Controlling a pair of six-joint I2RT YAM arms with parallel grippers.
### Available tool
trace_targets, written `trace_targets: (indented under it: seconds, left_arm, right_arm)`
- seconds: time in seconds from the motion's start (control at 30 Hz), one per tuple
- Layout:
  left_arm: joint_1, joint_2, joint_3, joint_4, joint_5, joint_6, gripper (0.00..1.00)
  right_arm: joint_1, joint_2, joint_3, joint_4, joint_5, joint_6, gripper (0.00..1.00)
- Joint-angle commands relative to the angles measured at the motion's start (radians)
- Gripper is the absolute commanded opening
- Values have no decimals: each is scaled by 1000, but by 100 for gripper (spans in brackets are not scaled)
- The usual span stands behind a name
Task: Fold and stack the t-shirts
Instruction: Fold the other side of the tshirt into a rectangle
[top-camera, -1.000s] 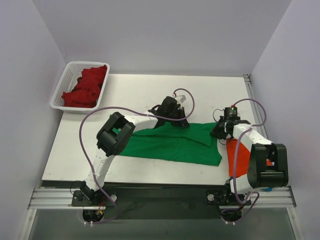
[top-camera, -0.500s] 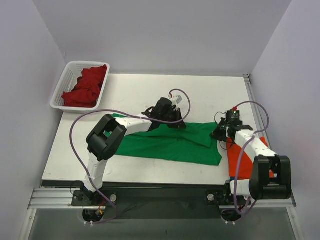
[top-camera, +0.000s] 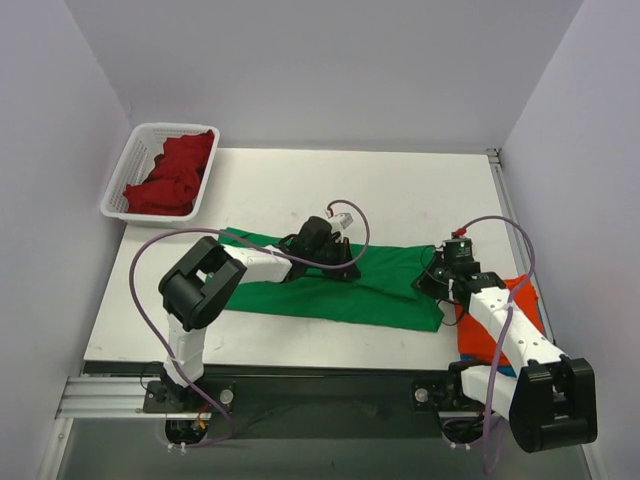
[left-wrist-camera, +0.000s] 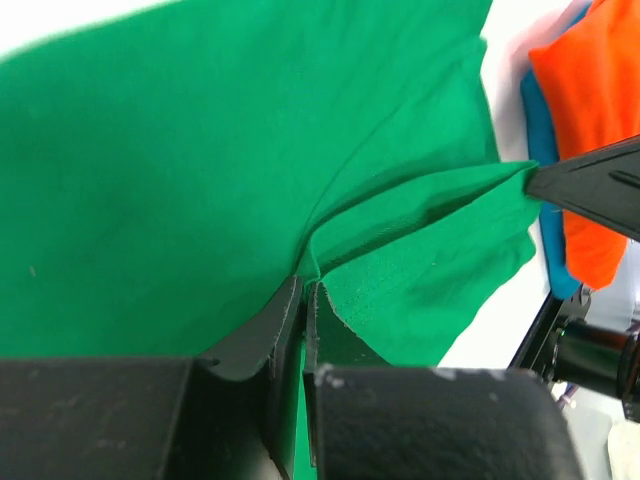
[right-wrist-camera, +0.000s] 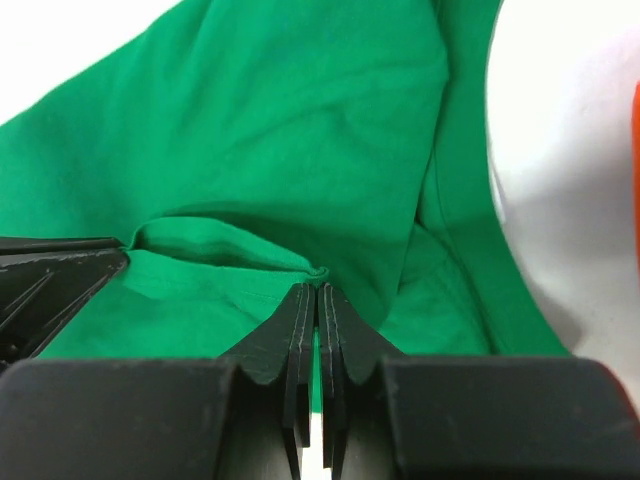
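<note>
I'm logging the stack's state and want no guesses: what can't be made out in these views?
Blue t-shirt: the left wrist view shows only an edge under the orange t-shirt; in the top view, the right arm mostly covers it.
Dark red cloth in the basket: bunched and small, count unclear.
Green t-shirt: how much cloth the left tool and right tool hold, hidden by their shut fingers.

A white table (top-camera: 420, 190) sits between plain pale lilac walls (top-camera: 320, 70), an aluminium rail (top-camera: 110, 396) along its near edge.
</note>
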Motion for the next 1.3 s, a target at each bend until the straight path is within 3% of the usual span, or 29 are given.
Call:
trace_targets:
  seconds: [0.0,0.3,0.77,1.03,1.17,1.27]
  left_arm:
    - [-10,-66,-37,113,15,-1,0]
    - [-30,-91,-94,147,0,17,0]
    - [-61,-132,-155,150,-45,74,2]
    - [-81,-188,-222,157,-92,134,12]
    - [-93,-191,-226,149,-108,158,14]
    - [-99,-192,-224,147,-114,166,23]
  right_arm:
    - [33,-45,-22,-49,51,27,0]
    - [59,-139,-108,-76,89,40,1]
    - [61,-240,-188,-110,65,40,20]
    - [64,-338,-182,-142,74,64,29]
    - [62,-270,-101,-141,125,47,30]
    - [62,-176,-38,-127,145,20,31]
